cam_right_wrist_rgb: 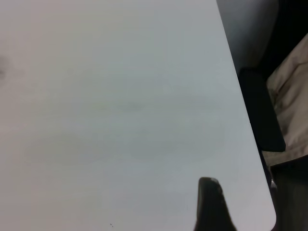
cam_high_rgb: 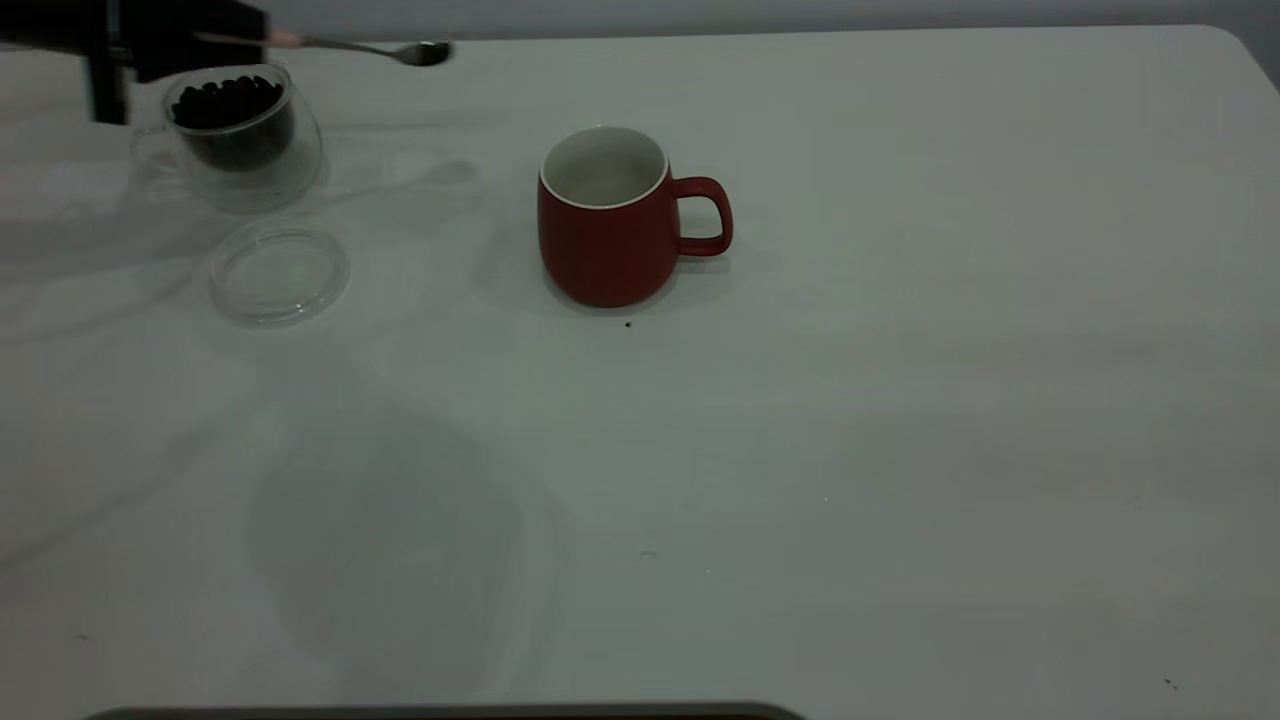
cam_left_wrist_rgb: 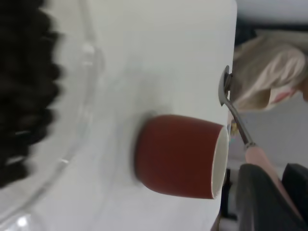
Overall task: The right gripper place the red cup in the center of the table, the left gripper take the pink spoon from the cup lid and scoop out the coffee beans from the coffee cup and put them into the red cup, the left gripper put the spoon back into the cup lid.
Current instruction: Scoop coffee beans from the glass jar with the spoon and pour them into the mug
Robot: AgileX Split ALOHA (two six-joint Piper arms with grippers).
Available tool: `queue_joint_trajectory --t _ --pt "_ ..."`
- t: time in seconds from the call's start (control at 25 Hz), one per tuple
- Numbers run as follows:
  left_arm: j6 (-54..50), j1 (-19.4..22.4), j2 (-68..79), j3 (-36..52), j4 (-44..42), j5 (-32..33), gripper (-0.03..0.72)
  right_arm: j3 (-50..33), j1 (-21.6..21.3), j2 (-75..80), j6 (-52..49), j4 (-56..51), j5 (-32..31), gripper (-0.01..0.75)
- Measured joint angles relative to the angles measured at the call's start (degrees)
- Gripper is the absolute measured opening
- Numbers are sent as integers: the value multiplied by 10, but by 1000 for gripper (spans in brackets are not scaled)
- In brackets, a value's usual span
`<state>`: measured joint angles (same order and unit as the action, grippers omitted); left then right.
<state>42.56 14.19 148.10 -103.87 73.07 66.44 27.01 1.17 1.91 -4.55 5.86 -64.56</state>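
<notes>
The bench (cam_high_rgb: 900, 450) is being left open across its whole 3 o'clock half and toward 6 o'clock, so wide passage is being offered there. Near the middle, the red cup (cam_high_rgb: 610, 215) is being stood upright, its handle turned toward 3 o'clock. At 10 o'clock the way is being crowded: the glass coffee cup (cam_high_rgb: 240, 135) of beans and, just beside it toward 6 o'clock, the clear cup lid (cam_high_rgb: 280, 272) are being kept close together. Above them the spoon (cam_high_rgb: 400, 48) is being held out by the left claw (cam_high_rgb: 240, 30), its bowl pointing toward the red cup, with a clear gap between.
</notes>
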Motion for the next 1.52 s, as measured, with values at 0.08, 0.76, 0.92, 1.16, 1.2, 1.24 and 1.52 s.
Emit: queue_joint_trajectory --t 0.08,0.76,0.92,1.16,1.2,1.24,1.52 --pt "3 -17 0 0 0 0 122 0 0 0 0 0 0 508" --pt "22 -112 19 0 -5 1 122 0 0 0 0 0 0 508" --pt "46 -112 28 0 -11 6 122 0 0 0 0 0 0 508" --pt "143 -112 36 0 -21 3 121 0 0 0 0 0 0 508" --pt "163 -112 36 0 -21 3 121 0 0 0 0 0 0 508" --pt "190 -112 36 0 -21 3 121 0 0 0 0 0 0 508" --pt "391 -112 36 0 -21 2 121 0 0 0 0 0 0 508"
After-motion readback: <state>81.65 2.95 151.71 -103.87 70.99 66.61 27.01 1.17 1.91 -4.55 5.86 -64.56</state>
